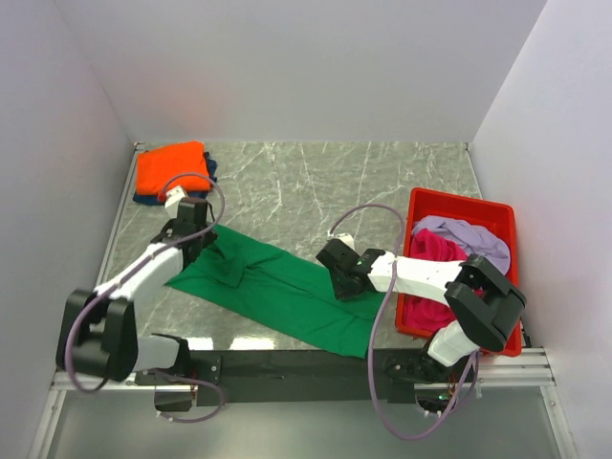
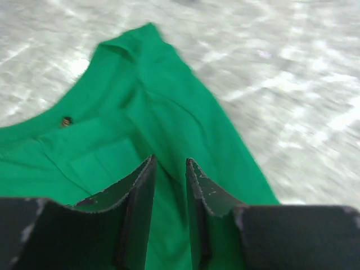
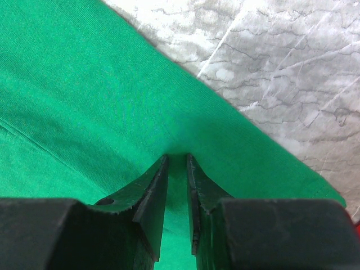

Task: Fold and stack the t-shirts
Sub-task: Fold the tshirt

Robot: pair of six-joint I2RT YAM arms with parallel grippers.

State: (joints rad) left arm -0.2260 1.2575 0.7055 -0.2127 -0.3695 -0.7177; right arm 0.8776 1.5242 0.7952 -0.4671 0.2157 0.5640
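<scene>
From above, the bright green cloth t-shirt [image 1: 277, 292] lies slantwise across the grey marbled tabletop [image 1: 316, 172], mid-frame. The left gripper [image 1: 203, 251] sits at its upper-left end. The right gripper [image 1: 337, 279] is at its right edge, near the red plastic bin [image 1: 507, 215]; I'd say a rightward swing could knock that wall. The folded orange t-shirt [image 1: 170, 169] lies in the upper-left corner, with bare table between.

Left wrist view: the left gripper [image 2: 170, 162] has its jaws slightly apart over the cloth, gripping nothing. Closing here may catch doubled layers.

Right wrist view: the right gripper [image 3: 177, 157] rests slightly open on the shirt near its edge, with bare table at upper right. A thin bite here might slip under pull.
</scene>
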